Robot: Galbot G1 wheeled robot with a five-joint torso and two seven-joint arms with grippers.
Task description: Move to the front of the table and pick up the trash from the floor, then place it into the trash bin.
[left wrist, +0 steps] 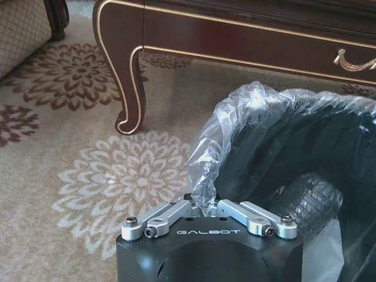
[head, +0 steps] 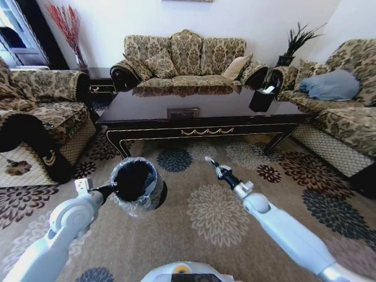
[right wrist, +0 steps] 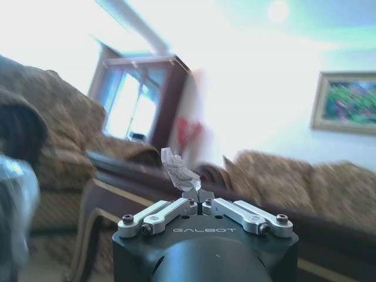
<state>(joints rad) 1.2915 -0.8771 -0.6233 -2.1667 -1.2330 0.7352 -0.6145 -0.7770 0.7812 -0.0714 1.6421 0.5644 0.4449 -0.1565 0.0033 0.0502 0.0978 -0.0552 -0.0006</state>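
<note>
Our right claw [head: 212, 164] hangs above the carpet [head: 235, 223] in front of the table's [head: 200, 111] front rail, its fingers pressed together on a crumpled white scrap of trash [right wrist: 178, 170] that sticks up from the tips (in the right wrist view it stands out against the sofa [right wrist: 294, 176] and bright wall behind). Our left claw [left wrist: 202, 202] is at the left rim of the trash bin [head: 136, 182], pinching a fold of the clear plastic liner [left wrist: 217, 135] between its closed fingers. The bin stands on the carpet near the table's front left leg [left wrist: 129, 88], just off the front edge, and the black inside looks open towards us.
</note>
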